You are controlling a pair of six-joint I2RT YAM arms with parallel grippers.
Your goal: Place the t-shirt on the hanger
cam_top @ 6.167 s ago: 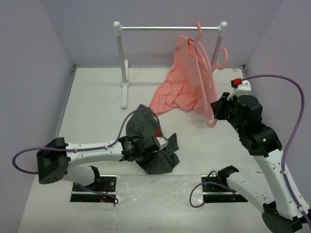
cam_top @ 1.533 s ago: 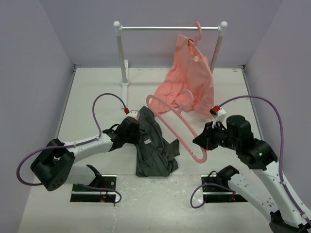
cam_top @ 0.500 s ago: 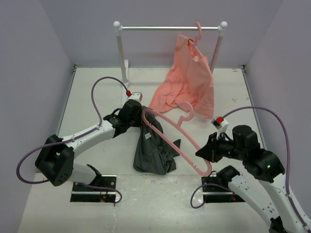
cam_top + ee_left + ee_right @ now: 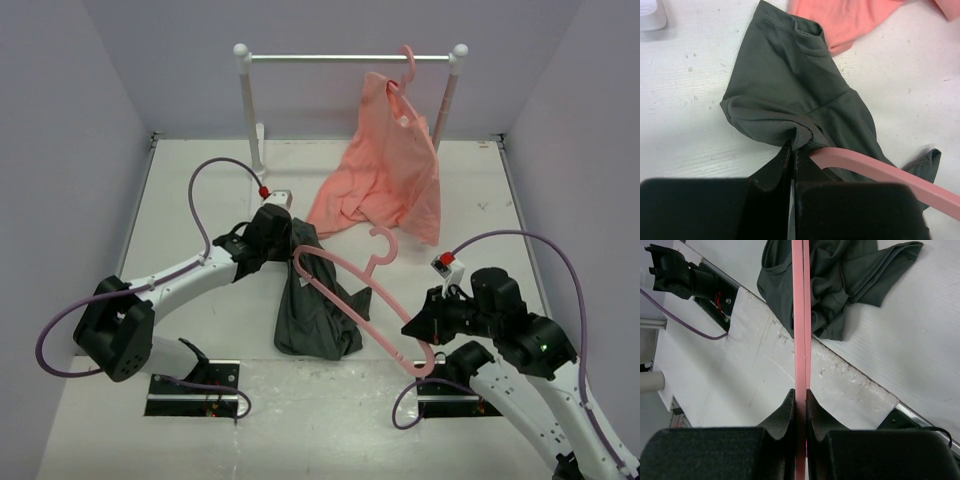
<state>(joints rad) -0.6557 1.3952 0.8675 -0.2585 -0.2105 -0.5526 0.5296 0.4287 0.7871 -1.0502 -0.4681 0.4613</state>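
Note:
The dark grey t-shirt (image 4: pixel 315 300) hangs from my left gripper (image 4: pixel 290 237), which is shut on a bunched fold of it (image 4: pixel 805 135); its lower part rests crumpled on the table. My right gripper (image 4: pixel 420 335) is shut on the pink hanger (image 4: pixel 345 285) at its right end and holds it above the table. The hanger's left end (image 4: pixel 850 159) lies against the shirt right beside my left fingers. In the right wrist view the hanger's bar (image 4: pixel 800 315) runs straight up from my jaws over the shirt (image 4: pixel 840 280).
A white rail (image 4: pixel 345 58) stands at the back, with a salmon-pink shirt (image 4: pixel 385 170) hanging from another pink hanger on it. Grey walls close in the left, right and back. Arm base plates (image 4: pixel 195 385) sit at the near edge.
Over the earlier frames my left gripper lifted the shirt off the table and my right brought the hanger from the rail. In the last half second the hanger shifted slightly down and left.

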